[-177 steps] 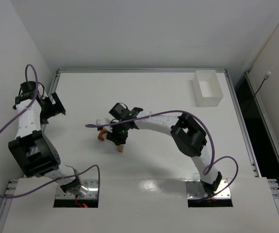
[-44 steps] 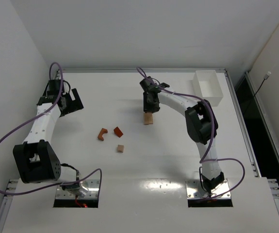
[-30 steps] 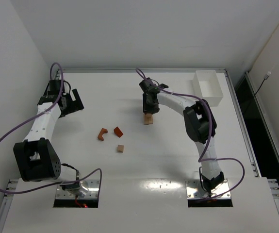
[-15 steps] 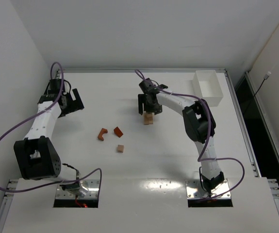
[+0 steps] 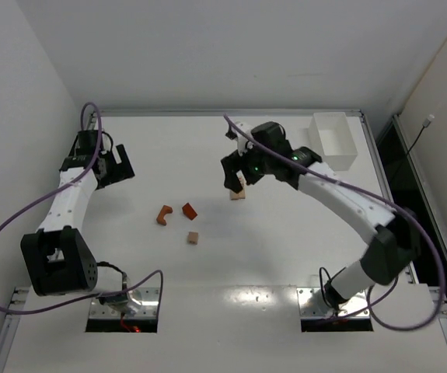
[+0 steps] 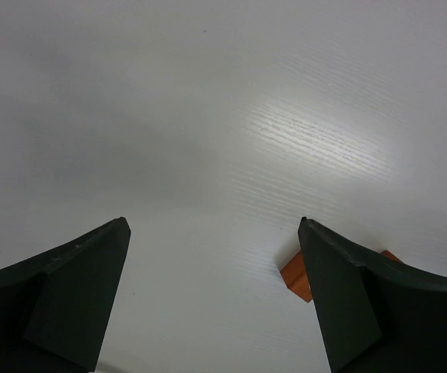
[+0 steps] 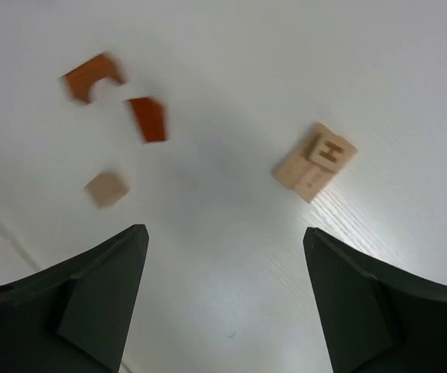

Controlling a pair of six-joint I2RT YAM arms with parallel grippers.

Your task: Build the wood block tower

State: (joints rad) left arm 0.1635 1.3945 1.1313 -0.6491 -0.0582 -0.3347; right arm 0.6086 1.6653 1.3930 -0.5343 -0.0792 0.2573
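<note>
- Hovering over the wood block tower (image 5: pixel 238 193): right end effector (image 7: pixel 223 231), jaws wide apart, nothing held
- Tower: small tan piece on tan plank, on worktop (image 5: pixel 285 256) centre-back
- Far left: left end effector (image 6: pixel 211 225), jaws apart, empty
- Loose wood blocks (image 5: pixel 189 210) near-left of tower: arch (image 5: pixel 163 214), wedge (image 7: pixel 148 119), cube (image 5: pixel 193 237)
</note>
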